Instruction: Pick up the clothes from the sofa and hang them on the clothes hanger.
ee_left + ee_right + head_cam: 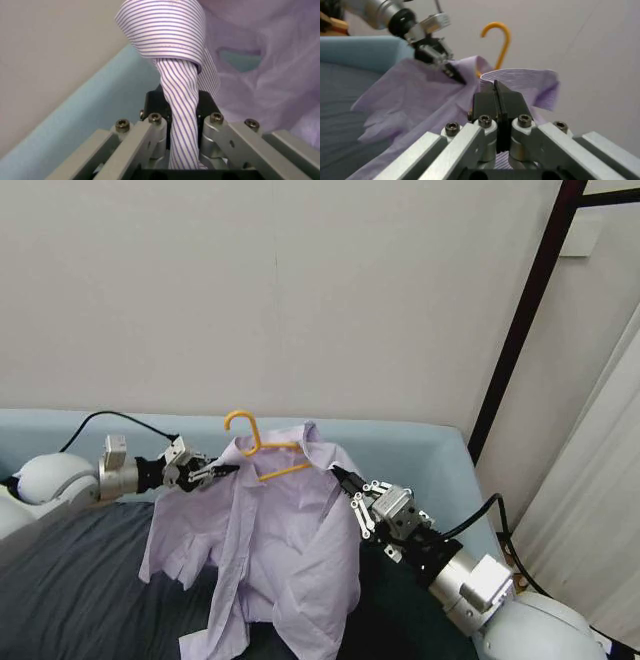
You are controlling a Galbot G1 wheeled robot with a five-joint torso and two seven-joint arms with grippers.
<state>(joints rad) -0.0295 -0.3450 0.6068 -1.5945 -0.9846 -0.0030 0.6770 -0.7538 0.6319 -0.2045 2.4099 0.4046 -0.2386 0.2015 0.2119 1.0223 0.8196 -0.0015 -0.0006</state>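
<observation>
A lilac striped shirt point(270, 550) hangs on a yellow hanger point(258, 448), held up above the sofa between my two arms. My left gripper point(226, 471) comes from the left and is shut on the shirt's left shoulder; the left wrist view shows a striped fold point(181, 123) pinched between its fingers point(155, 129). My right gripper point(340, 476) comes from the lower right and is shut on the shirt near the collar point(520, 80). In the right wrist view the hanger hook point(500, 37) rises behind the collar, and the left gripper point(455, 77) shows farther off.
The sofa has a pale blue back point(400, 442) and a dark grey seat point(70, 580) under the shirt. A plain wall stands behind it. A dark slanting pole point(520, 320) and a pale curtain point(590, 480) stand at the right.
</observation>
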